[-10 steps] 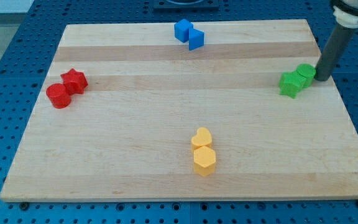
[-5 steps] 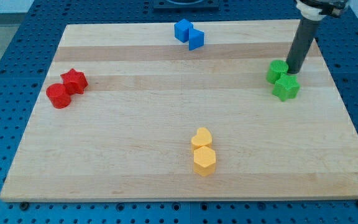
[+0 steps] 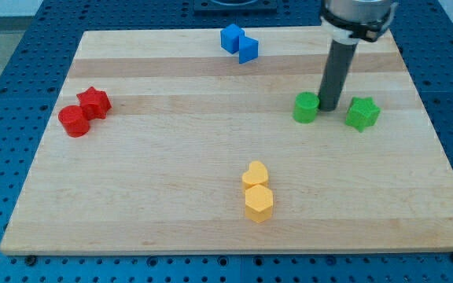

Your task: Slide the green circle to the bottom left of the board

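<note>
The green circle point(image 3: 306, 108) sits on the wooden board point(image 3: 171, 189) at the right of centre, in the upper half. My tip point(image 3: 329, 107) touches the circle's right side, between it and a green star point(image 3: 362, 114) that lies apart further right. The dark rod rises from the tip toward the view's top.
Two blue blocks point(image 3: 238, 42) stand together at the top middle. A red star point(image 3: 93, 102) and a red circle point(image 3: 74, 121) touch at the left. A yellow heart point(image 3: 255, 174) and a yellow hexagon point(image 3: 259, 203) touch at the bottom middle.
My tip has moved left along the board, pushing the green circle left and away from the green star. The star shifted slightly and now lies apart on the right.
</note>
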Available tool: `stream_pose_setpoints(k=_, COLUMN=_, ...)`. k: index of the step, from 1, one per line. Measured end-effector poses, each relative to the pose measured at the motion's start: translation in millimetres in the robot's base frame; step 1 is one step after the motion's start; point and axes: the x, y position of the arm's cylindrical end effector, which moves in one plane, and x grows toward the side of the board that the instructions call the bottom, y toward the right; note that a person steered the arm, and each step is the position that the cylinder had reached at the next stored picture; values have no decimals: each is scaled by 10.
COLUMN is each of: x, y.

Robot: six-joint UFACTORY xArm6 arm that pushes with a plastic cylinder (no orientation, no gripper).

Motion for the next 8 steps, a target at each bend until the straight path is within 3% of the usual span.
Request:
stream_pose_setpoints(k=2, x=66, y=-492)
stream_pose_setpoints(k=8, x=885, y=-1918)
